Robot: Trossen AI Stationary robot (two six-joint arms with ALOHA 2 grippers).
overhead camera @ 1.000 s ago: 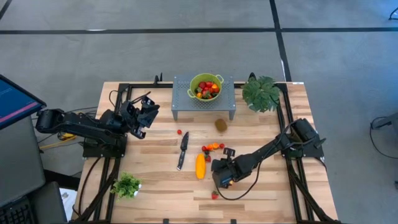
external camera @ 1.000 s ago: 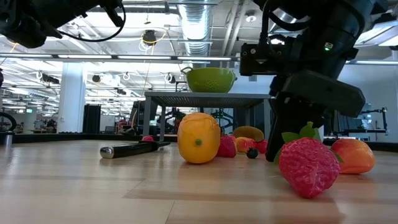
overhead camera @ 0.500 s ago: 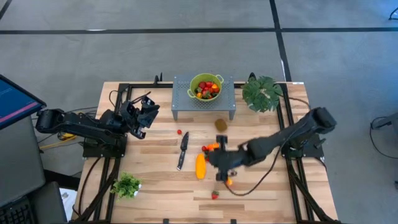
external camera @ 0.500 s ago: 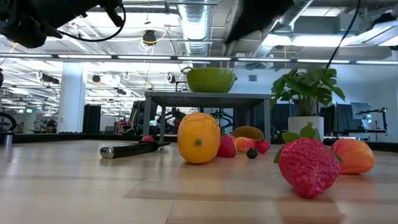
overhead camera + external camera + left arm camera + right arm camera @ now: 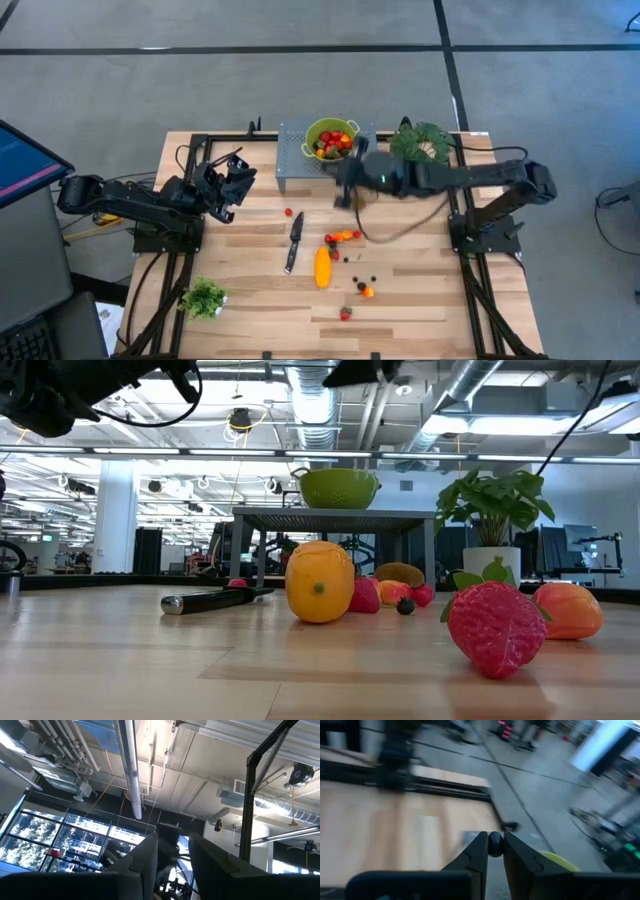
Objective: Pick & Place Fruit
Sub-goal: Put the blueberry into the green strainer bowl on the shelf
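My right gripper (image 5: 346, 188) hangs in the air at the front of the grey stand, shut on a small dark ball (image 5: 495, 843). The green bowl (image 5: 330, 139) with several fruits stands on that stand. On the table lie the long yellow-orange fruit (image 5: 321, 267), a red and orange cluster (image 5: 343, 237), a red ball (image 5: 288, 212), dark balls (image 5: 350, 257), an orange piece (image 5: 367, 292) and a strawberry (image 5: 345, 314). The low view shows the brown kiwi (image 5: 400, 573). My left gripper (image 5: 236, 181) waits open at the table's left, pointing upward. My right gripper pinches the small dark ball (image 5: 495, 838) between its two fingers (image 5: 479, 851), at their free ends. The ball is lifted clear of the table.
A black-handled knife (image 5: 294, 240) lies left of the yellow-orange fruit. A large leafy plant (image 5: 420, 148) stands at the far right, a small one (image 5: 204, 297) at the near left. The grey perforated stand (image 5: 300, 170) raises the bowl above the table.
My right gripper has risen from the table beside the orange piece near the near edge and swung toward the far edge, up to the stand with the green bowl. The orange piece and strawberry have stayed in place.
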